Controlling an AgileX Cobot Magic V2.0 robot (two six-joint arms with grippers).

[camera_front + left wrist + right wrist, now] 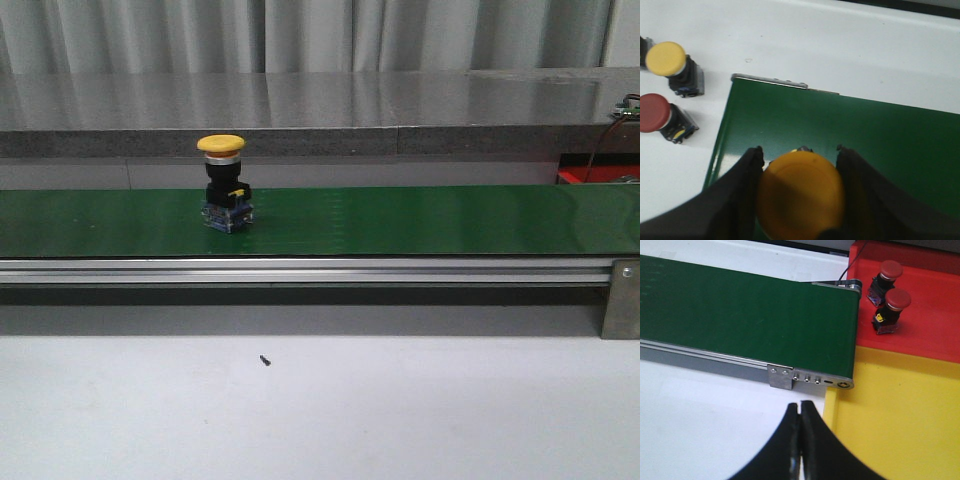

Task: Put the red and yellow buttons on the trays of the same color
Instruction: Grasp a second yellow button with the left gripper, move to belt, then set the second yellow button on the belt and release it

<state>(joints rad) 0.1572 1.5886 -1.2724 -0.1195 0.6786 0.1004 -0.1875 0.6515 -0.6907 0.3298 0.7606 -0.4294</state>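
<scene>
A yellow button (pixel 222 184), a mushroom-headed push switch with a black body and a small blue base, stands upright on the green conveyor belt (pixel 420 220), toward the left part of the belt as the front view shows it, its long axis vertical. In my left wrist view a second button's yellow cap (pixel 801 194) fills the space between my left gripper (pixel 800 195)'s two dark fingers (pixel 747 190), which stand spread on either side of it; whether the pads touch the cap I cannot tell, so I leave open whether they are pinching it or parted around it. Beyond the belt's end, on the white table (pixel 840 45), two more switches wait: a third yellow button (pixel 674 67) and a red button (pixel 662 118), just beside each other and well apart from the belt. My right gripper (pixel 800 440) has its fingers pressed together, holding nothing, and hangs over the table near the belt's other end. There the yellow tray (pixel 900 410) lies just past the belt's end roller, with the red tray (pixel 935 315) touching it on the far side; two red switches (pixel 889 294) already stand in the red tray, and the yellow tray shows none in this view. The relation that matters: the second button sits directly between my left fingers, while its matching tray lies at the far right end, beside my right arm. I judge the belt will have to carry it that way.
</scene>
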